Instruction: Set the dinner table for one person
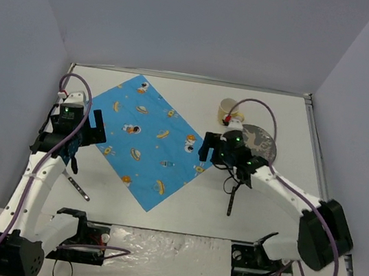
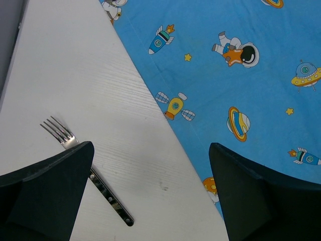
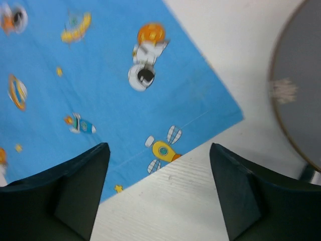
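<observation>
The white dinner table (image 1: 190, 97) carries a blue cartoon-printed cloth (image 1: 142, 139) laid as a diamond in the middle. A metal fork (image 1: 77, 187) lies left of the cloth and shows in the left wrist view (image 2: 85, 170). A grey plate (image 1: 259, 142) and a cream cup (image 1: 228, 108) sit to the right of the cloth. A thin dark utensil (image 1: 231, 199) lies below the plate. My left gripper (image 1: 97, 128) is open and empty over the cloth's left edge (image 2: 225, 75). My right gripper (image 1: 207, 148) is open and empty over the cloth's right corner (image 3: 100, 75), beside the plate (image 3: 301, 100).
Grey walls close in the table on the left, back and right. Thin metal strips run along the table's far and right edges (image 1: 311, 129). The two arm bases (image 1: 80, 230) stand at the near edge.
</observation>
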### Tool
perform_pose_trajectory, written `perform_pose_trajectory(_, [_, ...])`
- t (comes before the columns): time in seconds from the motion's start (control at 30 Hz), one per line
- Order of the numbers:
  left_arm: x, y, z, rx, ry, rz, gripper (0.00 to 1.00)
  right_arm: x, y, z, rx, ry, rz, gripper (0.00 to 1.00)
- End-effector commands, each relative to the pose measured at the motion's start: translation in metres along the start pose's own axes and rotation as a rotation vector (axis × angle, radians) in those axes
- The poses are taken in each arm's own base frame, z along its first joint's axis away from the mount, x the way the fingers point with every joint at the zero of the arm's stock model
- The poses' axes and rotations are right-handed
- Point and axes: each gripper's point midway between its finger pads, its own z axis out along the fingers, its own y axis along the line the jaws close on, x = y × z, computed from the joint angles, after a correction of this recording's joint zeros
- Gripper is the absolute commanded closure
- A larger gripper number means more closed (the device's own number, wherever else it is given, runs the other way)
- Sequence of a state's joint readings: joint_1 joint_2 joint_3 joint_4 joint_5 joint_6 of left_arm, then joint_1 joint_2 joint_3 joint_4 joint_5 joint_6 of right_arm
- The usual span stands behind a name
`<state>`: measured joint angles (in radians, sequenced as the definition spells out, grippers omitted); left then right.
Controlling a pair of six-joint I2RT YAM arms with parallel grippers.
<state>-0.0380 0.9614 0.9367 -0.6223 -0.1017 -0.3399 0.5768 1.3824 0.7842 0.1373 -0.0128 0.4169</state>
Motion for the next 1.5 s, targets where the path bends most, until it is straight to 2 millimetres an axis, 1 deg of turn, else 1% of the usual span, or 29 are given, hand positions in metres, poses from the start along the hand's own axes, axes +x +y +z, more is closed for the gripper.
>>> perform_pose_trajectory(0.0, [-0.026,-0.002,-0.012,0.018,-0.101,-0.001,0.03,-0.075,-0.037,-0.066,0.064,-0.389,0.244,0.14])
perform_pose_trajectory(0.03, [-0.027,-0.002,-0.013,0.019,-0.104,-0.001,0.03,-0.077,-0.052,-0.077,0.099,-0.433,0.285,0.09])
perform_pose_trajectory(0.07, [-0.028,-0.002,-0.014,0.019,-0.109,-0.001,0.03,-0.071,-0.065,-0.082,0.129,-0.449,0.307,0.05])
perform_pose_trajectory(0.13, [-0.029,-0.002,-0.016,0.024,-0.117,-0.001,0.03,-0.069,-0.088,-0.096,0.196,-0.496,0.35,0.01])
perform_pose_trajectory(0.2, [-0.029,-0.003,-0.017,0.03,-0.118,0.0,0.03,-0.06,-0.105,-0.103,0.247,-0.51,0.376,0.0])
perform_pose_trajectory(0.27, [-0.029,-0.004,-0.018,0.036,-0.12,0.0,0.03,-0.05,-0.121,-0.108,0.301,-0.486,0.43,0.0])
perform_pose_trajectory(0.3, [-0.029,-0.004,-0.019,0.038,-0.123,-0.001,0.03,-0.046,-0.128,-0.108,0.314,-0.469,0.453,0.0])
perform_pose_trajectory(0.4, [-0.03,-0.006,-0.022,0.05,-0.133,-0.004,0.03,-0.032,-0.156,-0.098,0.365,-0.401,0.528,0.0])
perform_pose_trajectory(0.47, [-0.03,-0.006,-0.023,0.053,-0.136,-0.005,0.03,-0.022,-0.168,-0.091,0.366,-0.363,0.574,0.0])
perform_pose_trajectory(0.53, [-0.03,-0.007,-0.024,0.06,-0.138,-0.004,0.03,-0.015,-0.172,-0.082,0.298,-0.337,0.621,0.01])
perform_pose_trajectory(0.63, [-0.03,-0.008,-0.026,0.066,-0.142,-0.002,0.03,-0.01,-0.182,-0.073,0.212,-0.335,0.71,0.04])
perform_pose_trajectory(0.7, [-0.03,-0.008,-0.027,0.068,-0.144,-0.002,0.03,-0.014,-0.187,-0.068,0.142,-0.351,0.754,0.06])
perform_pose_trajectory(0.83, [-0.03,-0.009,-0.027,0.071,-0.146,-0.001,0.03,-0.003,-0.196,-0.059,0.115,-0.354,0.802,0.08])
perform_pose_trajectory(0.9, [-0.029,-0.009,-0.028,0.074,-0.146,0.0,0.03,-0.002,-0.2,-0.052,0.095,-0.365,0.81,0.1])
perform_pose_trajectory(0.97, [-0.029,-0.009,-0.028,0.072,-0.145,-0.001,0.03,0.001,-0.198,-0.047,0.056,-0.36,0.821,0.12])
perform_pose_trajectory(1.0, [-0.029,-0.009,-0.028,0.072,-0.147,0.001,0.03,-0.001,-0.199,-0.045,0.042,-0.372,0.82,0.13])
perform_pose_trajectory(1.2, [-0.029,-0.008,-0.028,0.065,-0.149,0.003,0.03,0.004,-0.206,-0.032,0.021,-0.378,0.863,0.15])
perform_pose_trajectory(1.27, [-0.029,-0.008,-0.028,0.064,-0.148,0.003,0.03,0.013,-0.208,-0.025,0.02,-0.36,0.898,0.16])
perform_pose_trajectory(1.37, [-0.029,-0.007,-0.027,0.057,-0.147,0.002,0.03,0.016,-0.212,-0.021,0.013,-0.369,0.935,0.17])
perform_pose_trajectory(1.47, [-0.029,-0.005,-0.027,0.049,-0.148,0.005,0.03,0.024,-0.215,-0.015,0.016,-0.363,0.983,0.18])
